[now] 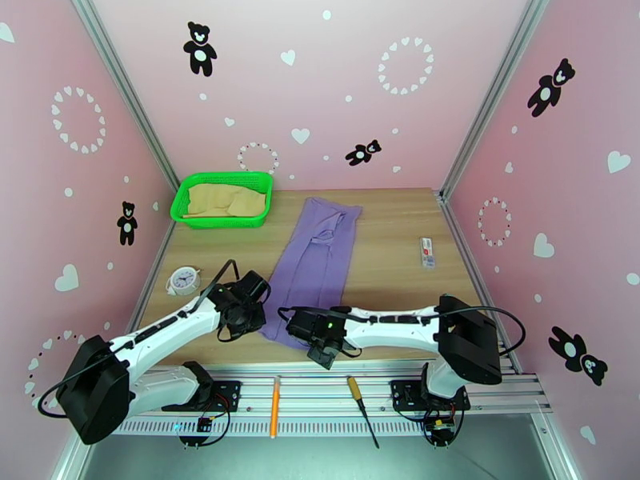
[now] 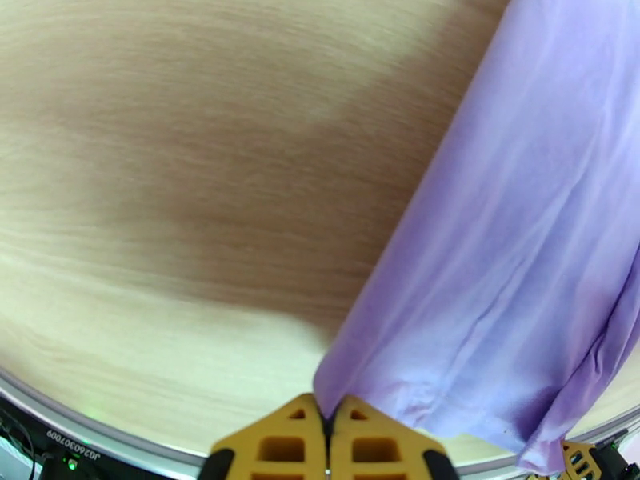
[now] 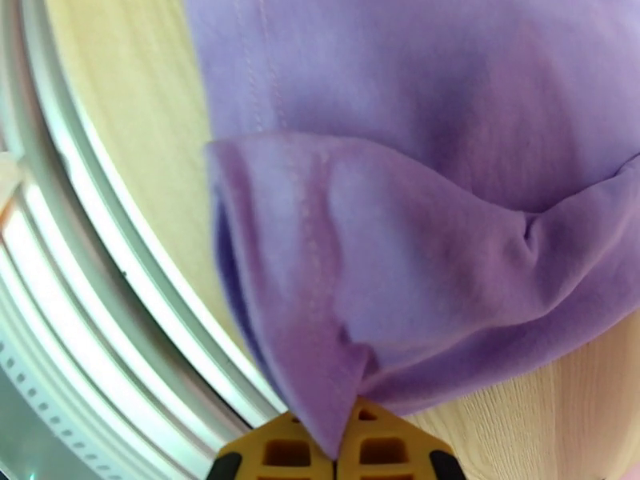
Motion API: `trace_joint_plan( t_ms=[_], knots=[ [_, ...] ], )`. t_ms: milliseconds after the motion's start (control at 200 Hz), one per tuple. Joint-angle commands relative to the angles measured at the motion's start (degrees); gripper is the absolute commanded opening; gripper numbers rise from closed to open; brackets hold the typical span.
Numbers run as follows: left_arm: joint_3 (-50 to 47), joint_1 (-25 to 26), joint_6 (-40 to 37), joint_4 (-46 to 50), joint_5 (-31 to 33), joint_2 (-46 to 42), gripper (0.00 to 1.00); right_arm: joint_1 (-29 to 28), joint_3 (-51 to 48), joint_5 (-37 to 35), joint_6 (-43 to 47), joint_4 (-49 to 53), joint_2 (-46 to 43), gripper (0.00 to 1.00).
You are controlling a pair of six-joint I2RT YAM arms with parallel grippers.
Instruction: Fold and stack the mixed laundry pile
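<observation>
Near hem of lavender shirt [image 1: 316, 258] clamped by left end effector [image 2: 328, 430] and right end effector [image 3: 336, 443], garment lying lengthwise on counter [image 1: 392, 258].

The basket [image 1: 222, 222] is sitting in the bench's [image 1: 392, 258] far left corner, with the smaller garment [image 1: 226, 202] lying in it. The shirt [image 1: 316, 258] is lying mid-bench, running from far edge to near edge, and a clock [image 1: 184, 280] is standing left of it by the left edge.

lavender shirt [image 1: 316, 258], tan garment [image 1: 222, 202], green basket [image 1: 220, 222]
</observation>
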State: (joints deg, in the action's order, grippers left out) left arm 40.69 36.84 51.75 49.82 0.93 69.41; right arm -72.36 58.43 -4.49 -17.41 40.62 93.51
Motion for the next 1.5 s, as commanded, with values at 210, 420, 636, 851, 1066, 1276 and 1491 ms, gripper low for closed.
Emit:
trace_joint_plan(
  t_ms=[210, 420, 636, 851, 1066, 1276, 1491],
  knots=[
    [15.1, -2.9, -4.9, 4.7, 1.8, 6.3, 0.0, 8.1, 7.7, 3.4, 5.7, 7.9, -2.9, 0.0],
    [27.6, -7.0, -10.1, 4.7, -0.6, 16.3, 0.0, 15.9, 12.8, 6.7, 9.4, 10.3, -1.6, 0.0],
    [41.7, -9.5, -14.2, 5.7, -3.1, 30.3, 0.0, 24.6, 18.5, 6.3, 12.2, 11.8, 3.6, 0.0],
    [56.2, -10.6, -16.9, 8.6, -4.4, 42.4, 0.0, 30.7, 25.6, 4.4, 14.4, 14.0, 9.1, 0.0],
    [66.8, -11.4, -18.3, 11.5, -5.2, 51.1, 0.0, 35.0, 28.8, 3.3, 15.6, 14.9, 13.3, 0.0],
    [75.4, -12.0, -19.0, 14.8, -4.5, 58.2, 0.0, 37.3, 30.7, 2.8, 15.6, 14.4, 16.8, 0.0],
    [80.6, -12.4, -18.9, 16.3, -4.1, 63.2, 0.0, 38.1, 32.0, 1.7, 14.9, 13.7, 20.3, 0.0]
  ],
)
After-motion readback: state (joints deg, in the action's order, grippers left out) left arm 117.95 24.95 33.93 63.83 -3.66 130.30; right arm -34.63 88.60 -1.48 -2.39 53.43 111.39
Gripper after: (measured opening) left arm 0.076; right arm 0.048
